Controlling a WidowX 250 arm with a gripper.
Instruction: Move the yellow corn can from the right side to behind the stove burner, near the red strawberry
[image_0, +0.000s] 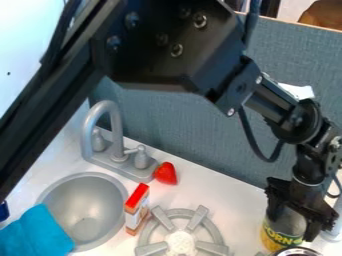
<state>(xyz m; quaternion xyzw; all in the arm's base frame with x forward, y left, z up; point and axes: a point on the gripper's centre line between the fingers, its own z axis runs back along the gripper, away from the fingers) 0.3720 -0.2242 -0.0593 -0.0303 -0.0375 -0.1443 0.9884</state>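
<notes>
Where the counter (230, 210) nears the lower right, a yellow-labelled can (276, 238) sits grasped by the black end effector (292, 225). Leftward lie a grey burner (159, 218), an upright red-topped box (136, 209), a strawberry (165, 173) beside the faucet (117, 127), the sink (85, 212) and a blue cloth (39, 233).

The word "CORN" reads in large yellow letters across a dark green band on the label (279, 240) of the can (287, 221), low at the right, its first letter less distinct than the others. The small red-topped box (135, 212) bears printing on its side, too small to read.
</notes>
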